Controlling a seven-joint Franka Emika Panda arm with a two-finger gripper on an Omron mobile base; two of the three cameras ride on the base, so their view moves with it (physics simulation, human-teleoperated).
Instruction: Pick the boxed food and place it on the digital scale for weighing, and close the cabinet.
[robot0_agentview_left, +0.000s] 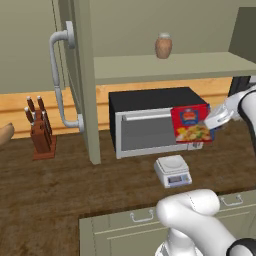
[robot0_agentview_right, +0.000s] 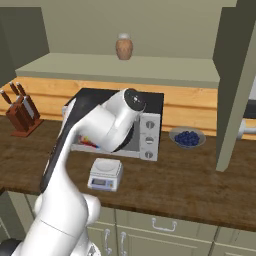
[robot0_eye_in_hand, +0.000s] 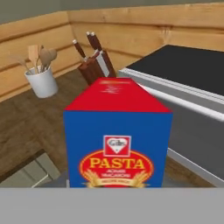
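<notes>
One boxed food (robot0_agentview_left: 190, 124) clamped in my gripper (robot0_agentview_left: 209, 123), held in the air above and just behind the one digital scale (robot0_agentview_left: 172, 171), in front of the one oven (robot0_agentview_left: 145, 120); behind that, one jar (robot0_agentview_left: 163, 46) on the open cabinet (robot0_agentview_left: 170, 66) shelf.

The box (robot0_eye_in_hand: 117, 140) carries "PASTA" in yellow capitals on a red oval on its blue face. Above that sits a small red badge with a white heart that seems to read "Gills", though it is blurred. Smaller lines beneath "PASTA" cannot be read.
</notes>
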